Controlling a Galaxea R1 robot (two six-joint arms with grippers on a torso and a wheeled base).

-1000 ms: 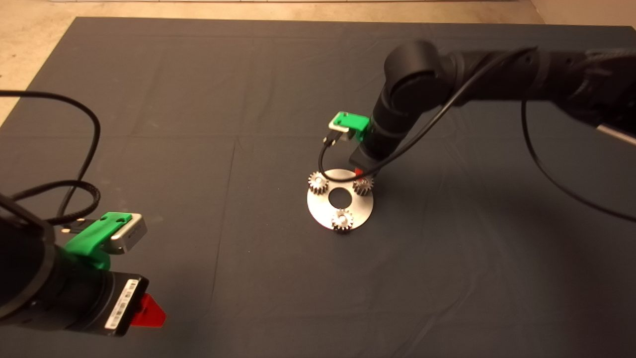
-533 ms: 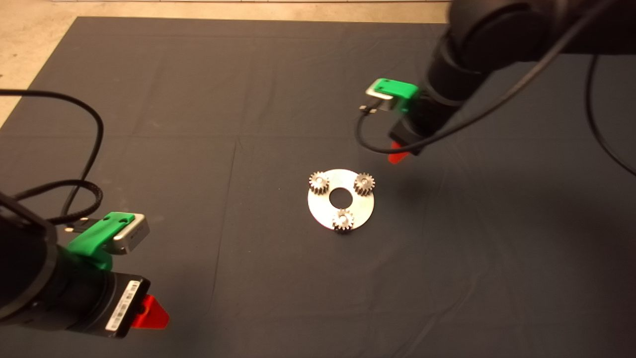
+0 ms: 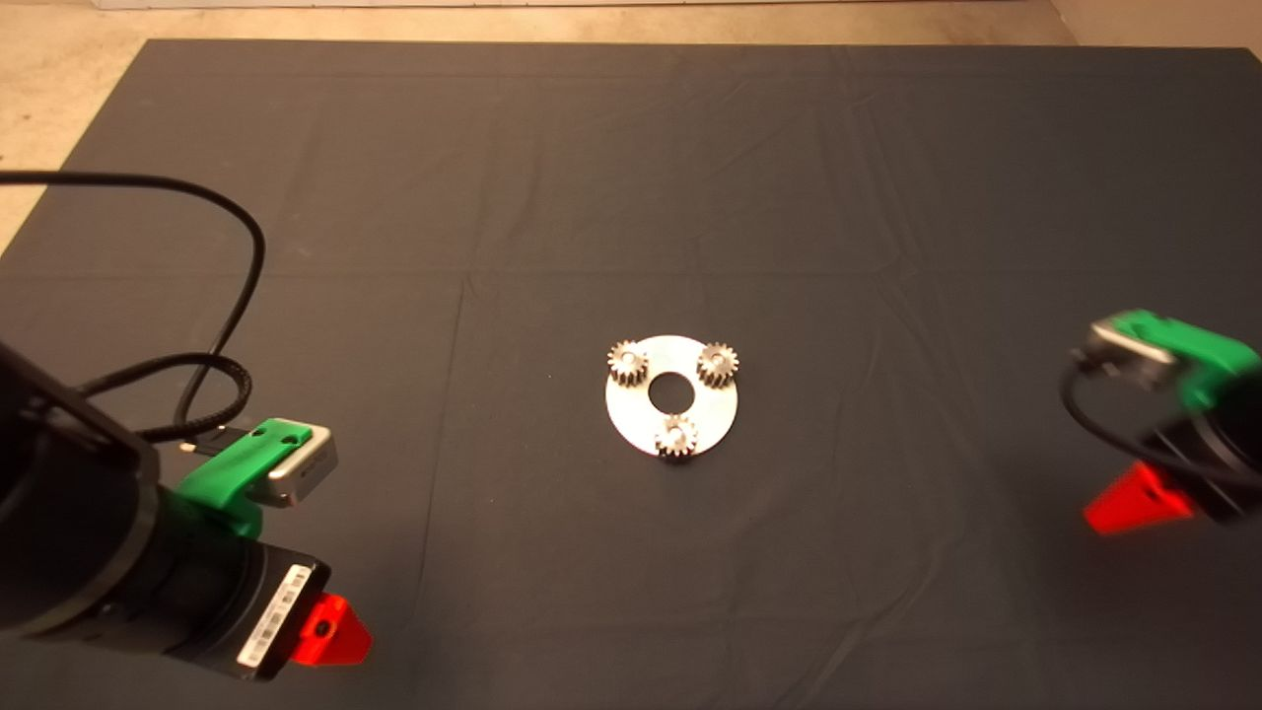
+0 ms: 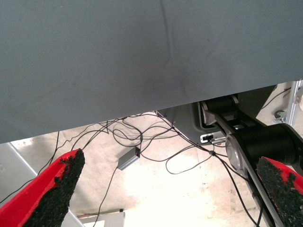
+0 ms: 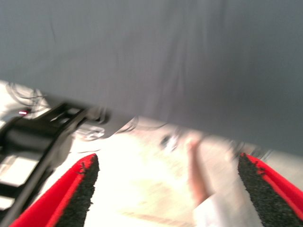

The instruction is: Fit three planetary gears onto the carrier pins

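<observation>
A shiny silver disc with a central hole lies mid-mat. Three small toothed planetary gears sit on it in a triangle: one at the far left, one at the far right, one at the near edge. A bright carrier pin tip shows in each gear's bore. My right gripper hangs at the mat's right edge, far from the disc, fingers wide apart and holding nothing. My left gripper waits at the lower left, its fingers also spread wide and empty.
The dark mat covers the table, with bare beige floor beyond its far left. A black cable loops above the left arm. Beyond the mat's edge the left wrist view shows floor cables and a small grey box.
My right gripper has lifted off the far right gear and swung away to the mat's right edge. All three gears stay on the disc. The left arm shifted slightly.
</observation>
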